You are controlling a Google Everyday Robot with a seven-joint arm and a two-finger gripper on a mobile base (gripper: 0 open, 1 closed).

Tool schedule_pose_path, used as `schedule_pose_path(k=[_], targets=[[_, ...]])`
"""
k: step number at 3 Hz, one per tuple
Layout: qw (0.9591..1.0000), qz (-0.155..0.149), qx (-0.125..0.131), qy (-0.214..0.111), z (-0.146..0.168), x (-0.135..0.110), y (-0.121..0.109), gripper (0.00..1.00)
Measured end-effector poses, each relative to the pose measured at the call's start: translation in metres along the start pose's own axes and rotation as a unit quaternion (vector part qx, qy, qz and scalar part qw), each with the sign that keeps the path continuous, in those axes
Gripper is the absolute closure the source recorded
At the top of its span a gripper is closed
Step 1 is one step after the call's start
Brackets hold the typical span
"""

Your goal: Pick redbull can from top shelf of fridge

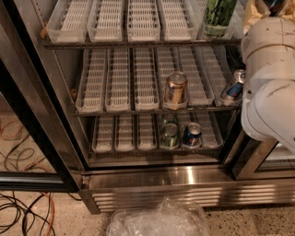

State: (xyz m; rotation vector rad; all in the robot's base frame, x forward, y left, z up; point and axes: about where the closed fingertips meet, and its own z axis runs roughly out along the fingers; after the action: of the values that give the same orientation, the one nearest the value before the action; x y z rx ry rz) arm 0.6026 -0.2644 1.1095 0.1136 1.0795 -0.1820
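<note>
The fridge [152, 182] stands open in front of me, its wire racks lined with white slotted trays. The top shelf [138, 44] carries a tall green can [217, 16] at its right. A slim blue-and-silver can with a silver lid, the redbull can [233, 85], leans at the right end of the rack below it, partly hidden by my white arm [272, 78]. The arm rises to the top right corner, where a dark part of my gripper [276, 4] shows at the frame's edge.
A gold can [175, 87] stands mid-rack. A green can [169, 135] and a short dark blue can [191, 133] sit on the lowest rack. The black-framed door [32, 129] hangs open at left. Cables [23, 212] lie on the floor, crumpled plastic [159, 219] in front.
</note>
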Motion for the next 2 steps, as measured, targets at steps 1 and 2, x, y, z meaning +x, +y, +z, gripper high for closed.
schedule_pose_path(k=[1, 2], targets=[[0.9999, 0.003, -0.011, -0.007, -0.007, -0.009, 0.001, 1.00], [0.9995, 0.008, -0.031, 0.003, -0.023, -0.018, 0.004, 1.00]])
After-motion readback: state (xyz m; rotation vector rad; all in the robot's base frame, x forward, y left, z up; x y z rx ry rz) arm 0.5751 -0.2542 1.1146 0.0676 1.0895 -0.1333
